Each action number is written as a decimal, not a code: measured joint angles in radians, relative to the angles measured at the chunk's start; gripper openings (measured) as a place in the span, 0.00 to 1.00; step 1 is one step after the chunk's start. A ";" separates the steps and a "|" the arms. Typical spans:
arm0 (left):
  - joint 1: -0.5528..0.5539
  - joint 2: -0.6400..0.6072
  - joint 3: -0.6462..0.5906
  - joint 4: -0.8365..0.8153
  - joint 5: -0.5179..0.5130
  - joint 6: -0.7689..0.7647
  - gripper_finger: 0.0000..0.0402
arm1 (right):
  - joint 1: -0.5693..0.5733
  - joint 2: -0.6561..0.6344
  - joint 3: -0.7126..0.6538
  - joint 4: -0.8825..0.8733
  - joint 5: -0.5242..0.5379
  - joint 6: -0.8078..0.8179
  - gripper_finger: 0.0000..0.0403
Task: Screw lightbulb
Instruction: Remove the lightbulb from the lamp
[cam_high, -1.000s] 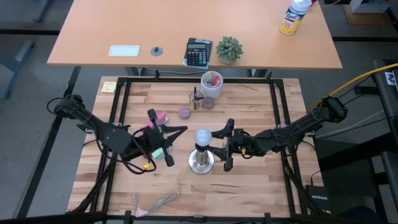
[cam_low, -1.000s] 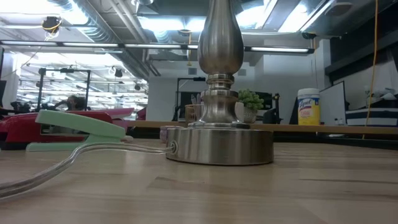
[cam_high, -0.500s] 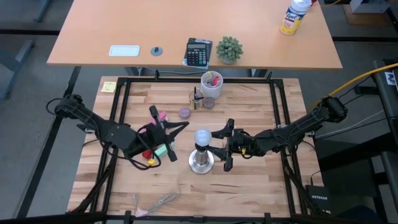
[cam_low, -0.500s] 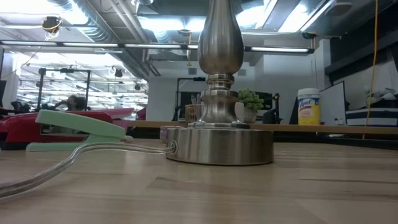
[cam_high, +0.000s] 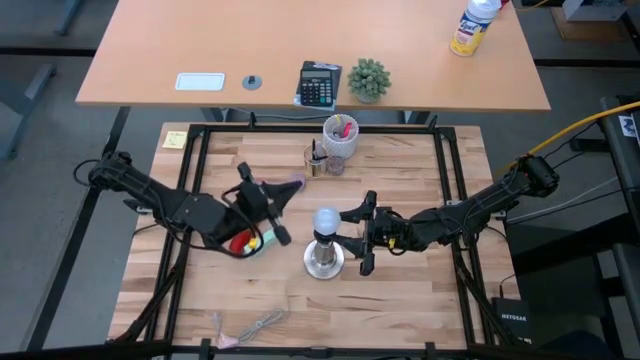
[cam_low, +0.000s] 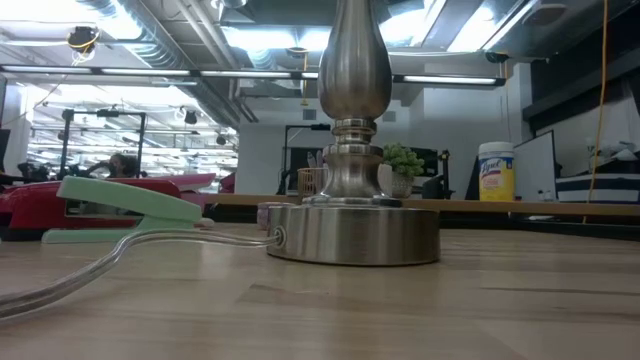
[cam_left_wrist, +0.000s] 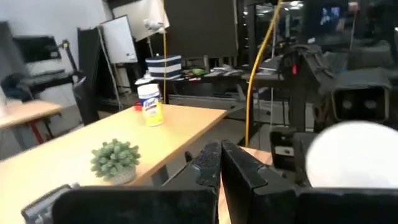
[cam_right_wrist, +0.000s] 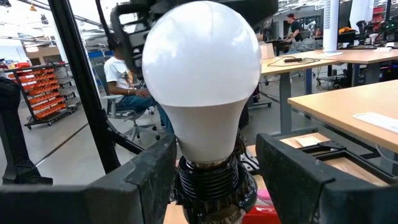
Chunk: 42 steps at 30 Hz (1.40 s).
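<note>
The frosted-white lightbulb (cam_high: 324, 221) stands upright with its screw base in the black collar (cam_right_wrist: 209, 182) on top of the silvery socket stand (cam_high: 323, 261). My right gripper (cam_high: 343, 229) reaches in level from the table's right and is open. Its two fingers (cam_right_wrist: 146, 183) stand on either side of the bulb's neck and the collar. My left gripper (cam_high: 297, 186) is shut and holds nothing. It hovers left of the bulb and points toward the far right. In the left wrist view the bulb (cam_left_wrist: 353, 155) shows beside the shut fingers (cam_left_wrist: 221, 163). My right gripper stands level around the bulb's neck and the collar. A gap shows between one finger (cam_right_wrist: 292, 180) and the collar. The other finger lies close beside the collar, and I cannot tell whether it touches.
A white cup (cam_high: 340, 134) with pens and a small jar stand at the far middle. A green stapler (cam_low: 120, 200) and pink and red items lie left of the stand, under my left arm. A clear cord (cam_high: 250, 325) lies near the front edge.
My left gripper has swung toward the table's far edge, away from the bulb's level, and has rolled a little. It has stayed shut.
</note>
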 joint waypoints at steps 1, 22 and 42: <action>0.000 0.000 0.000 0.000 0.001 0.022 0.01 | 0.000 0.000 0.000 0.000 0.000 0.000 0.56; 0.026 0.001 0.000 -0.124 0.044 -0.066 0.54 | 0.000 0.000 0.000 0.000 0.000 0.000 0.56; 0.005 -0.072 0.001 -0.263 0.200 -0.216 0.59 | 0.000 0.000 0.000 -0.015 -0.022 0.000 0.56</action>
